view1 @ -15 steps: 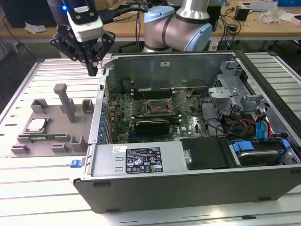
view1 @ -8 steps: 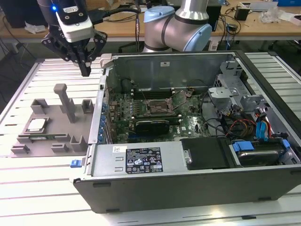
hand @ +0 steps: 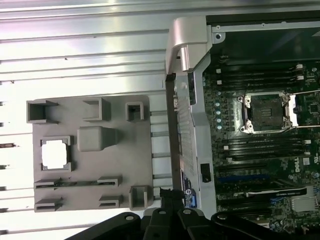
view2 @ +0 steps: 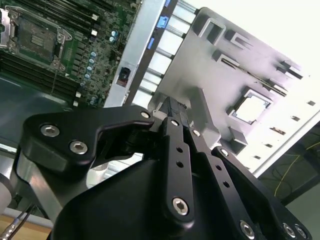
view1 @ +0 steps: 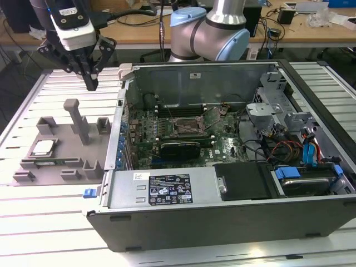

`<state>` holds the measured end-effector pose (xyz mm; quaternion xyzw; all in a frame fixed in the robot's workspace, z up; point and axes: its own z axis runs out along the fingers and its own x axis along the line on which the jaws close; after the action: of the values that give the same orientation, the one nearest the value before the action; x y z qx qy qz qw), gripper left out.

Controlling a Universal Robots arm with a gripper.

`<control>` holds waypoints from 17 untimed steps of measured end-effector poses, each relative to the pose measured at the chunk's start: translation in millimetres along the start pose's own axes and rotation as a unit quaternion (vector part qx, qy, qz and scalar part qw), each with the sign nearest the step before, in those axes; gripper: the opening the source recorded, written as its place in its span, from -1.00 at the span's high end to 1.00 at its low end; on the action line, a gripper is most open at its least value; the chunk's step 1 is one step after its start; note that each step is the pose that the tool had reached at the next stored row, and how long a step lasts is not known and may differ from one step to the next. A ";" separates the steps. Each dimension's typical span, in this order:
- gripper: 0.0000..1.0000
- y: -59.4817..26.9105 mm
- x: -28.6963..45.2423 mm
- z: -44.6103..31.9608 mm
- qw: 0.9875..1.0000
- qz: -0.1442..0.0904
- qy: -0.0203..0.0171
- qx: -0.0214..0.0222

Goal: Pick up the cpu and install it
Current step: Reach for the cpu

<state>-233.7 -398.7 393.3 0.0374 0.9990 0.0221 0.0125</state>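
Claw (view1: 90, 83) hangs in the air over the back of the grey parts tray (view1: 67, 150), just off the open PC case (view1: 222, 194). Fingers are pinched together to a point w/ nothing between them, so clenched and empty. Same in both wrist views: dark fingers side by side, no gap I can make out.

The cpu (view1: 43, 147) sits flat in a square recess of the tray, toward the exterior view's left, well apart from the claw tips. It shows shiny and pale in the first wrist view (hand: 54, 153) and in the second wrist view (view2: 251, 108). A grey upright post (view1: 75, 119) stands on the tray betw. the cpu and the case.

Tray lies on the white slatted counter (view1: 44, 222), beside the case wall. Inside the case, the dark square socket (view1: 188, 127) sits on the green board, approx. mid-board. The arm's grey-and-blue joint (view1: 211, 33) is behind the case.
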 end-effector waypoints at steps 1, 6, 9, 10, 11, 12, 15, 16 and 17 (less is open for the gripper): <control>0.79 -0.2 2.8 -0.1 1.000 0.000 0.000 0.000; 0.79 -1.4 18.9 -0.5 1.000 0.000 0.000 0.000; 0.79 -1.9 25.6 -0.7 1.000 0.000 0.000 0.000; 0.79 -2.0 27.6 -0.7 1.000 0.000 0.000 0.000; 0.79 -2.2 30.1 -0.8 1.000 0.000 0.000 0.000; 0.79 -2.4 32.2 -0.8 1.000 0.000 0.000 0.000; 0.79 -2.8 38.1 -1.0 1.000 0.000 0.000 0.000; 0.79 -3.1 42.4 -1.2 1.000 0.000 0.000 0.000; 0.79 -3.4 45.6 -1.2 1.000 0.000 0.000 0.000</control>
<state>-279.5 -398.7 393.3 0.0374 0.9990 0.0221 0.0125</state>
